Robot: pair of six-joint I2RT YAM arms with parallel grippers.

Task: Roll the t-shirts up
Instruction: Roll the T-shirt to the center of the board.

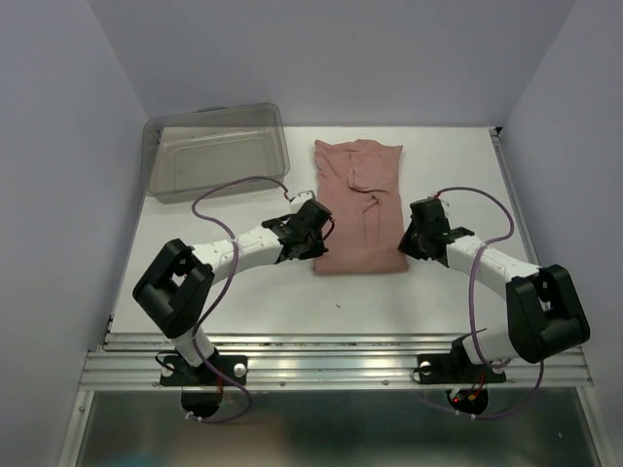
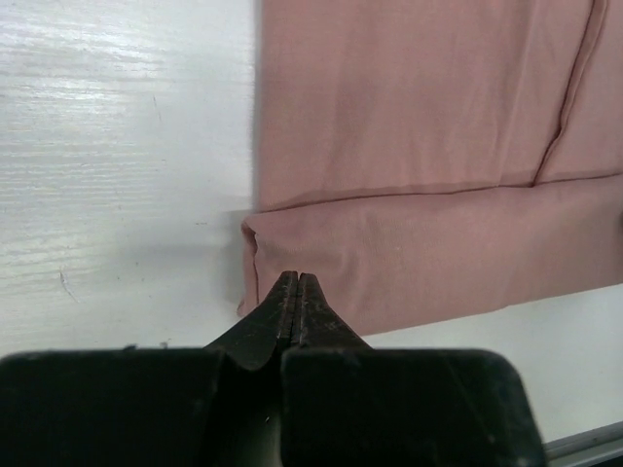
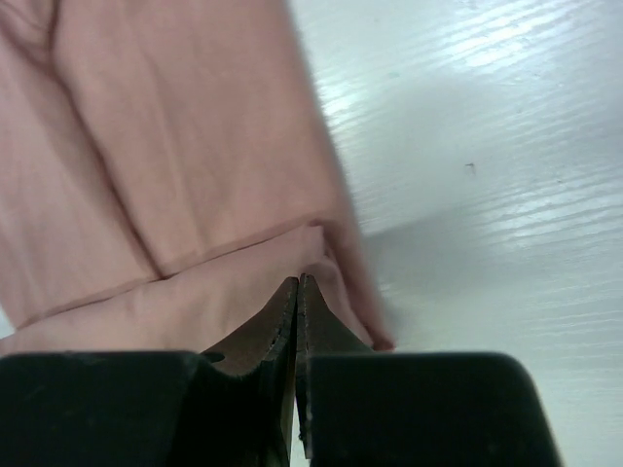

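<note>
Your left claw [image 2: 295, 279] and right claw [image 3: 298, 283] are both pressed together at the near corners of the folded dusty-pink cotton t-shirt [image 1: 360, 204] lying mid white tabletop [image 1: 389, 297], no cloth visibly pinched, so the turned-over near edge may slip free or roll crooked.

The top cam sits high up on the near side of the table [image 1: 370, 302] and looks down and forward across it, a far-off wide shot of the whole surface with the grey bin [image 1: 214, 117] at back left. The left wrist cam rides right behind the left gripper [image 2: 296, 278] and stares from very close at the near left corner of the pink t-shirt [image 2: 419, 117], and the right wrist cam does the same behind the right gripper [image 3: 298, 281] at the near right corner. All three views share that near edge of the shirt plus some bare tabletop beside it.
</note>
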